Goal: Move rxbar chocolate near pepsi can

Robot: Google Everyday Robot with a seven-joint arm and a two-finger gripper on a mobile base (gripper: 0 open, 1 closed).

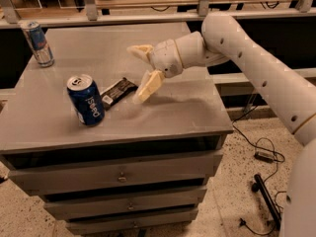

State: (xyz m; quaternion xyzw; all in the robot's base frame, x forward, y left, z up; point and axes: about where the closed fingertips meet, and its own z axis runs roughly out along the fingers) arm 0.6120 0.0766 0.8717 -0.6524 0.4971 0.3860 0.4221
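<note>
The rxbar chocolate (117, 92) lies flat on the grey cabinet top (163, 107), its white end toward the pepsi can. The pepsi can (86, 99) stands upright just left of the bar, almost touching it. My gripper (139, 73) hovers just right of the bar, above the cabinet top. It is open and empty, with one cream finger (148, 86) low near the bar and the other (139, 51) raised behind.
A slim silver-and-blue can (37, 43) stands at the back left corner of the cabinet top. The cabinet has drawers (118, 174) in front. Cables and a black stand (264, 194) lie on the floor to the right.
</note>
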